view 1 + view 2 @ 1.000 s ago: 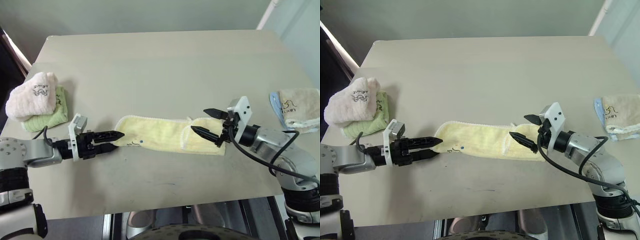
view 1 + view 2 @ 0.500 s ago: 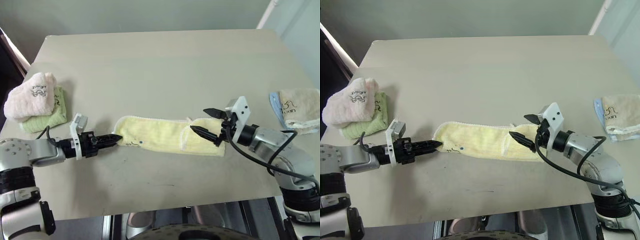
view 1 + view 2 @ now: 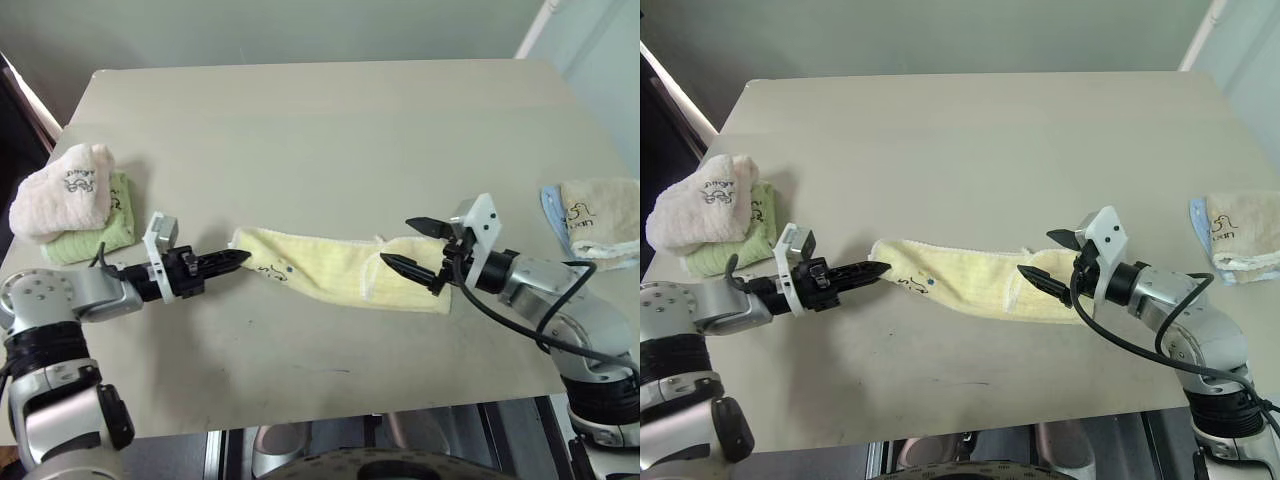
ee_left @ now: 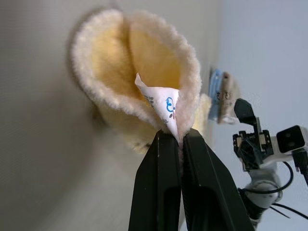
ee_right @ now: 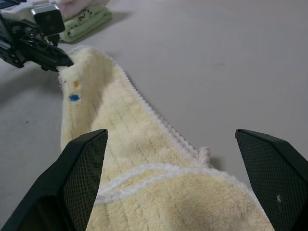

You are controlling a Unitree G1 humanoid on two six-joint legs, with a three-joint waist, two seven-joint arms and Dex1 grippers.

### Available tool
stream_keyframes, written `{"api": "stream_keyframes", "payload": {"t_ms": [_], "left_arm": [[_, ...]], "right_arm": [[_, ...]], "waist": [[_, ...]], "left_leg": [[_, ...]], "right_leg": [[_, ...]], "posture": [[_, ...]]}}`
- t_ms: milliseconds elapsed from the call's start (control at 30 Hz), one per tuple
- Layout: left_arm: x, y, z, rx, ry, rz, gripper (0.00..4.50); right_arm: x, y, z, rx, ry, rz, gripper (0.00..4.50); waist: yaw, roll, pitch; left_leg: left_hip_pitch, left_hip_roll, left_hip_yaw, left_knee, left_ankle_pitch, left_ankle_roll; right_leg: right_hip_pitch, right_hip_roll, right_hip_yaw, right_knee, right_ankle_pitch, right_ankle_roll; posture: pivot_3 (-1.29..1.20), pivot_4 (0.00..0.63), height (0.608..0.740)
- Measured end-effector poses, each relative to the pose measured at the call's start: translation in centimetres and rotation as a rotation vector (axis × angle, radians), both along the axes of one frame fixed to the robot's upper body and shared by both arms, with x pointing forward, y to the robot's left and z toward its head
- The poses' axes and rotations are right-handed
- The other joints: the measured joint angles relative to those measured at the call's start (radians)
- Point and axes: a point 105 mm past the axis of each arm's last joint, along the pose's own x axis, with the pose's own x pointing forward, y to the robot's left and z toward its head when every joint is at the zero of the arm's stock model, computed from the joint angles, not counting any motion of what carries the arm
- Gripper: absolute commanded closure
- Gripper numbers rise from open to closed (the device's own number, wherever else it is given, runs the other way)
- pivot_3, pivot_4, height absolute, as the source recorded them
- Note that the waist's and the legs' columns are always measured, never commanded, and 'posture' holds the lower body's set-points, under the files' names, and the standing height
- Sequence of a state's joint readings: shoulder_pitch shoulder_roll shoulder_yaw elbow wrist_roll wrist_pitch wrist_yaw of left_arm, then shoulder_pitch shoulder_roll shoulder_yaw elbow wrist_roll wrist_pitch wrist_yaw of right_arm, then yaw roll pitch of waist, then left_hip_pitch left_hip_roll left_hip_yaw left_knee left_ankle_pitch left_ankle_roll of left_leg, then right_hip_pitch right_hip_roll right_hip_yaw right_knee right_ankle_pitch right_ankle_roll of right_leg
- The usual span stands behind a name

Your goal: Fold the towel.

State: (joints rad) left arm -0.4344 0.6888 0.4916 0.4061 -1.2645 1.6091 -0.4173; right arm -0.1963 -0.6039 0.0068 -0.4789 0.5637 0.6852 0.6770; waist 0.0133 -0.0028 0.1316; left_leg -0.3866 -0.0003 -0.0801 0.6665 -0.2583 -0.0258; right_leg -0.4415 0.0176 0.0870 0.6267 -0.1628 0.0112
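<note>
The pale yellow towel (image 3: 340, 270) lies as a long folded strip across the middle of the table (image 3: 320, 140), its right end doubled over. My left gripper (image 3: 238, 259) is shut on the towel's left end, lifting that corner a little; in the left wrist view the towel (image 4: 144, 62) edge and a white label are pinched between the fingers (image 4: 159, 192). My right gripper (image 3: 413, 246) hovers open over the towel's right end, one finger over the strip and the other just past its far edge, holding nothing. In the right wrist view the towel (image 5: 144, 168) runs away between the spread fingers (image 5: 84, 168).
A pink folded towel (image 3: 60, 190) sits on a green one (image 3: 100, 235) at the table's left edge. A beige folded towel (image 3: 600, 215) on a blue one lies at the right edge. The table's near edge runs just below both arms.
My left gripper closed on the towel's left end and pushed it slightly rightward, raising and bunching that corner. The right gripper stayed still and open.
</note>
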Motion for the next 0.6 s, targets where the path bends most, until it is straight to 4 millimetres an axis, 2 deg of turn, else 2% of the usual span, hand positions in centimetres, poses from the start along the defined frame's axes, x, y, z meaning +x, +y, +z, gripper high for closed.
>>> {"api": "stream_keyframes", "payload": {"t_ms": [100, 300, 600], "left_arm": [[0.1, -0.9, 0.2, -0.022, -0.020, -0.025, 4.45], [0.5, -3.3, 1.8, -0.065, -0.091, -0.120, 4.45], [0.1, -8.1, 3.8, -0.103, -0.166, -0.322, 4.45]], "right_arm": [[-0.1, -0.4, 0.0, -0.003, 0.000, -0.010, 0.00], [-0.5, -1.4, 0.9, 0.003, -0.020, -0.035, 0.00], [-0.8, -2.7, 1.7, 0.017, -0.033, -0.096, 0.00]], "waist": [[0.001, -0.002, 0.001], [0.003, -0.004, 0.002], [0.005, -0.007, 0.004]], "left_leg": [[0.000, 0.000, 0.000, 0.000, 0.000, 0.000], [0.001, 0.000, 0.001, 0.000, 0.001, 0.001], [0.004, -0.001, 0.001, 0.002, 0.002, 0.002]], "right_leg": [[0.000, 0.000, 0.000, 0.000, -0.001, 0.001], [0.003, 0.000, 0.000, 0.000, -0.001, 0.002], [0.007, 0.000, 0.000, 0.000, -0.005, 0.009]], "posture": [[0.00, 0.150, 0.740], [0.00, 0.150, 0.740], [0.00, 0.150, 0.740]]}}
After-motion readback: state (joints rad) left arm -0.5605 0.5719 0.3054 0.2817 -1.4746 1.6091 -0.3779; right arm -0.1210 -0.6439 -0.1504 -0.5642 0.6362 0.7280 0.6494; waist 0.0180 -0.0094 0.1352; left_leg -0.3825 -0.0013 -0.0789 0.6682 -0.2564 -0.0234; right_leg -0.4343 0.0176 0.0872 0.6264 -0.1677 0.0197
